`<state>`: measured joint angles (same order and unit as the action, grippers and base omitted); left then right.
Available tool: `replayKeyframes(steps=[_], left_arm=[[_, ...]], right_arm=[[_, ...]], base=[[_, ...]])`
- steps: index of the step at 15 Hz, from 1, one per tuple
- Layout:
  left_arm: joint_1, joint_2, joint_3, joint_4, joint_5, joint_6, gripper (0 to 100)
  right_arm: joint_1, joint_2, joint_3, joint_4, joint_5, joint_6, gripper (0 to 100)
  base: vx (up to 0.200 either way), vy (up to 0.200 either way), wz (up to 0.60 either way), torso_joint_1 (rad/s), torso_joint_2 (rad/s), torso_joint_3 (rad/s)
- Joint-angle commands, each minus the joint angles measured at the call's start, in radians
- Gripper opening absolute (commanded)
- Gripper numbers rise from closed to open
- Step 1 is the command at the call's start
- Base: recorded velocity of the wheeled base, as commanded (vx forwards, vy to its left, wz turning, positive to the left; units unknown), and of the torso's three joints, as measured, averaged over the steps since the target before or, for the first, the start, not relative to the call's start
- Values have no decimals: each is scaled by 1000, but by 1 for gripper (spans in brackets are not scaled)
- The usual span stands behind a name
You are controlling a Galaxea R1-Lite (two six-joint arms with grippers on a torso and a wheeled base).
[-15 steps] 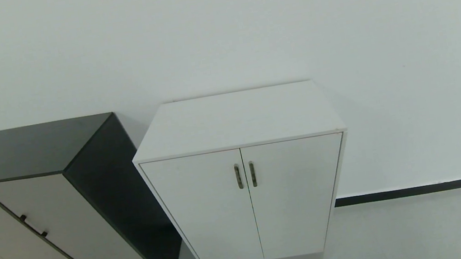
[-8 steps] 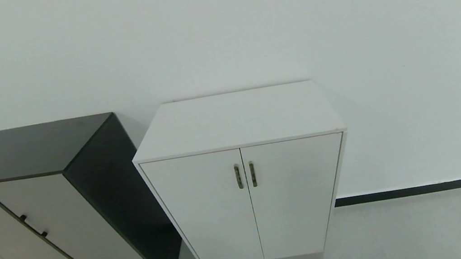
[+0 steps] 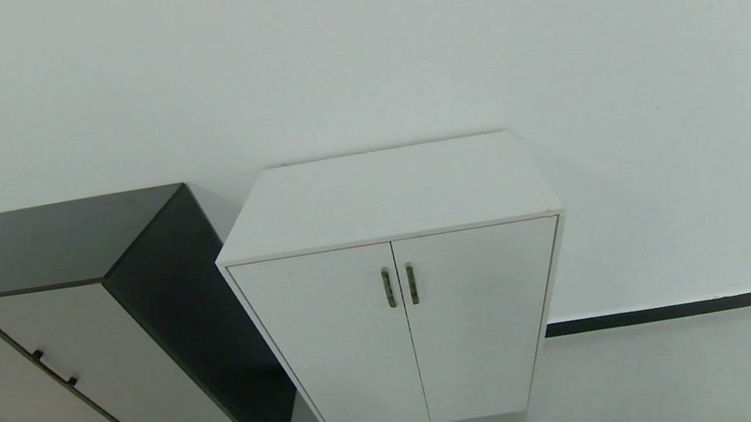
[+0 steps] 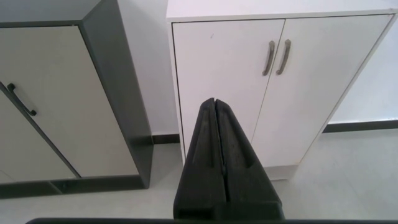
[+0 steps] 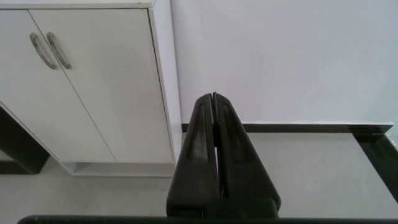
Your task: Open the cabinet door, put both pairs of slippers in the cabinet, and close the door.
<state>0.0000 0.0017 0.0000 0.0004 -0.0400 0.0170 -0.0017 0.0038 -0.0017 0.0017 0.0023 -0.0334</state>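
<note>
Head view: white cabinet point(image 3: 404, 326) at frame centre, both doors closed, handles point(image 3: 388, 287) side by side; dark cabinet point(image 3: 59, 288) at lower left.
Left wrist view: left tool point(image 4: 215, 104) pressed together, white cabinet beyond.
Right wrist view: right tool point(image 5: 213, 99) likewise together.

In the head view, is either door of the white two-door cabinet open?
No, the white two-door cabinet is fully shut, its two metal handles side by side.
</note>
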Motion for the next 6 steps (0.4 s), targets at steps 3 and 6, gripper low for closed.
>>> replayKeyframes(steps=[3, 6], left_arm=[[0, 0, 0, 1, 0, 0, 0], [0, 0, 0, 0, 0, 0, 0]], right_arm=[[0, -2, 2, 0, 7, 23, 0], [0, -2, 2, 0, 7, 23, 0]], base=[[0, 0, 0, 0, 0, 0], [0, 0, 0, 0, 0, 0]])
